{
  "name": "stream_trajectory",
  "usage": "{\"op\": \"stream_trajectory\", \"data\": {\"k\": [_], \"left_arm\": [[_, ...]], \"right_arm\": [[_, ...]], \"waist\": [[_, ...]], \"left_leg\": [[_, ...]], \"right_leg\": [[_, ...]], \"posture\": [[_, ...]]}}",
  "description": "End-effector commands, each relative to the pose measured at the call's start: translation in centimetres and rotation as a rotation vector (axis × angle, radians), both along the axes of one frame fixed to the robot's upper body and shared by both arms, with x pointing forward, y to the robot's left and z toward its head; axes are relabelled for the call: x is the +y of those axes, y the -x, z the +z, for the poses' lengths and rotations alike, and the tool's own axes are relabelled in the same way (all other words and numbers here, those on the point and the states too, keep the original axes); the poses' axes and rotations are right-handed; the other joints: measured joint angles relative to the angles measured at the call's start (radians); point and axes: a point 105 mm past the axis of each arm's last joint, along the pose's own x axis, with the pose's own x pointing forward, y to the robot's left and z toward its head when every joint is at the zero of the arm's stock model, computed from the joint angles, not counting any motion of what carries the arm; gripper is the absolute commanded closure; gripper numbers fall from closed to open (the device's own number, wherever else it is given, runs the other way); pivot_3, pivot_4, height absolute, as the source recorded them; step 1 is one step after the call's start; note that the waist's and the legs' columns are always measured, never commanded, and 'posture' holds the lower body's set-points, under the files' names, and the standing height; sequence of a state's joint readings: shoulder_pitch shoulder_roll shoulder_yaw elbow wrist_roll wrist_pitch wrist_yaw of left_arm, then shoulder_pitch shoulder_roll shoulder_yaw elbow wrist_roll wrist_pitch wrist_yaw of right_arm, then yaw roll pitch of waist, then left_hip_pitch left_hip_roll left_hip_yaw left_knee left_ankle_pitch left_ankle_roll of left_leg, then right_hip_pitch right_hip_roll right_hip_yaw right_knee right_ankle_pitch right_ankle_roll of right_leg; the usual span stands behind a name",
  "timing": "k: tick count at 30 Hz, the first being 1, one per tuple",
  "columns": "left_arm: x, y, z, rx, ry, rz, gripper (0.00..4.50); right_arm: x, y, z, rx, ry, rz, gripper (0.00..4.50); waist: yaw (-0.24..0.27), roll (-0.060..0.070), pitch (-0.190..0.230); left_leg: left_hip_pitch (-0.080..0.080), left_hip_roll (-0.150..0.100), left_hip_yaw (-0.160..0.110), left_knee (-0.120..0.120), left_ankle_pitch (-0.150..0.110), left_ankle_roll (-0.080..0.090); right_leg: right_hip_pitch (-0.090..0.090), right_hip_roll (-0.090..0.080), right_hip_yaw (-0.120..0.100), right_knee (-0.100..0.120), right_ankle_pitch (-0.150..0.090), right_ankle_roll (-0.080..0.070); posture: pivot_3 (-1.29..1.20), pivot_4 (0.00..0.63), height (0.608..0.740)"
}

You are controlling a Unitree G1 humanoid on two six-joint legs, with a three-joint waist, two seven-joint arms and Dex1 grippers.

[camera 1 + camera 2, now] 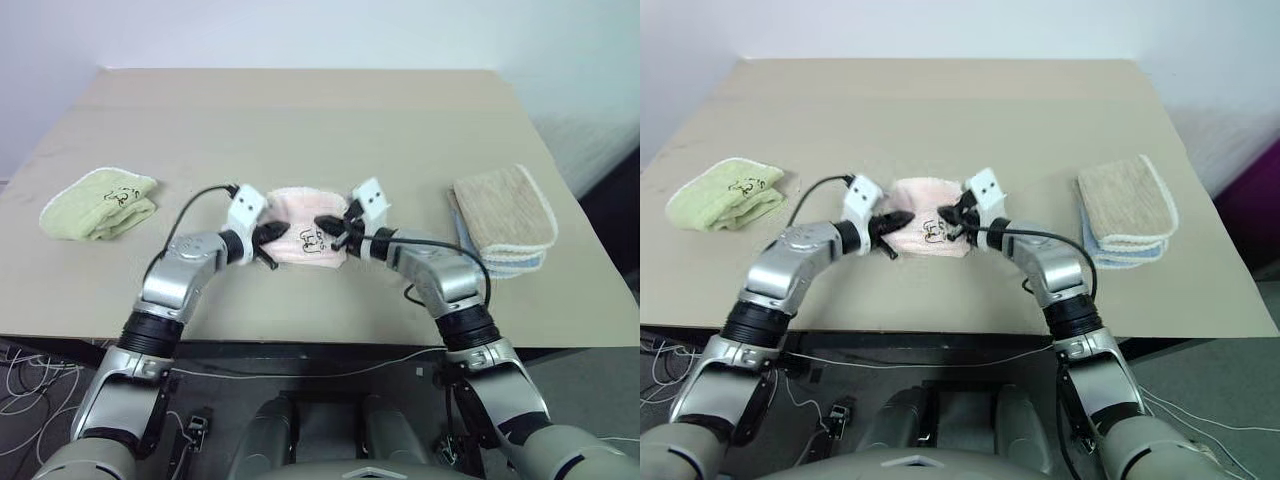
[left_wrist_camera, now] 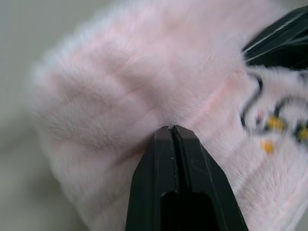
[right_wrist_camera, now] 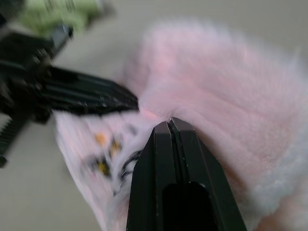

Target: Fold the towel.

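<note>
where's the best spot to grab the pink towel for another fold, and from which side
Probably its two short ends, one gripper per end, each coming in from its own side. The pink towel lies as a small bundle on the table, and the left gripper and right gripper already sit shut at opposite ends; whether cloth is pinched isn't clear.

A lab: table with towels, plain white wall (image 1: 300, 30), loose floor cables (image 1: 25, 375).
</note>
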State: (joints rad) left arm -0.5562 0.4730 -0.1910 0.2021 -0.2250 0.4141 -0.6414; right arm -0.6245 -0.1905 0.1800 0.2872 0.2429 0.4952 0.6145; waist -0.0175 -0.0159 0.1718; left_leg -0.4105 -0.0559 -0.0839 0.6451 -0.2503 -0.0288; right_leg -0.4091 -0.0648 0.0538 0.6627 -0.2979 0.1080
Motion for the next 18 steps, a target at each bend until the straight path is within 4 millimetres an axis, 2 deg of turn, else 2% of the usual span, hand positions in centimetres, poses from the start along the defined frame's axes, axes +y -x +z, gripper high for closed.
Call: {"op": "stream_trajectory", "data": {"k": [1, 3, 5, 8, 11, 15, 18], "left_arm": [[0.5, 0.0, -1.4, 0.001, -0.069, 0.004, 4.48], [0.6, -0.1, -1.1, -0.014, -0.05, 0.02, 4.48], [0.7, -0.3, 0.2, -0.045, 0.006, 0.037, 4.48], [1.4, -0.6, 4.0, -0.092, 0.221, 0.087, 4.48], [3.8, -0.6, 7.5, -0.077, 0.47, 0.167, 4.48], [6.7, -0.1, 8.2, 0.035, 0.644, 0.228, 4.48], [8.3, 0.1, 7.1, 0.196, 0.792, 0.271, 3.93]], "right_arm": [[0.2, 0.4, -0.7, -0.009, 0.017, 0.012, 4.5], [0.1, 0.7, -0.6, -0.018, 0.012, 0.022, 4.5], [0.0, 0.8, 0.1, -0.055, 0.0, 0.029, 4.5], [-0.4, 1.1, 2.4, -0.151, -0.027, 0.042, 4.5], [-1.2, 1.8, 4.7, -0.259, -0.031, 0.059, 4.5], [-2.7, 2.1, 6.9, -0.322, -0.05, 0.027, 4.5], [-3.6, 2.0, 7.6, -0.346, -0.041, -0.005, 4.5]], "waist": [[0.0, 0.0, 0.0], [0.0, 0.001, -0.001], [0.0, 0.0, -0.001], [0.0, 0.0, 0.0], [-0.001, 0.0, 0.0], [-0.004, 0.0, 0.0], [-0.001, 0.0, 0.0]], "left_leg": [[0.0, 0.0, 0.0, 0.0, 0.0, 0.0], [0.001, 0.0, 0.0, 0.0, 0.0, 0.0], [0.001, 0.0, 0.0, 0.0, 0.0, 0.0], [0.001, 0.0, 0.0, 0.0, 0.0, 0.0], [0.0, 0.0, 0.0, 0.001, 0.0, 0.0], [0.0, 0.001, 0.0, 0.001, 0.0, 0.0], [0.0, 0.001, -0.001, 0.001, 0.0, 0.0]], "right_leg": [[0.0, 0.0, 0.0, 0.0, 0.0, 0.0], [0.001, 0.0, 0.0, 0.0, 0.0, 0.0], [0.002, 0.0, 0.0, 0.0, 0.0, 0.0], [0.001, 0.0, 0.0, 0.0, 0.0, 0.0], [0.0, 0.0, 0.0, 0.001, 0.0, 0.0], [0.0, 0.0, 0.0, 0.001, 0.0, 0.0], [0.0, 0.0, 0.0, 0.001, 0.0, 0.0]], "posture": [[0.0, 0.15, 0.74], [0.0, 0.15, 0.74], [0.0, 0.15, 0.74], [0.0, 0.15, 0.74], [0.0, 0.15, 0.74], [0.0, 0.15, 0.74], [0.0, 0.15, 0.74]]}}
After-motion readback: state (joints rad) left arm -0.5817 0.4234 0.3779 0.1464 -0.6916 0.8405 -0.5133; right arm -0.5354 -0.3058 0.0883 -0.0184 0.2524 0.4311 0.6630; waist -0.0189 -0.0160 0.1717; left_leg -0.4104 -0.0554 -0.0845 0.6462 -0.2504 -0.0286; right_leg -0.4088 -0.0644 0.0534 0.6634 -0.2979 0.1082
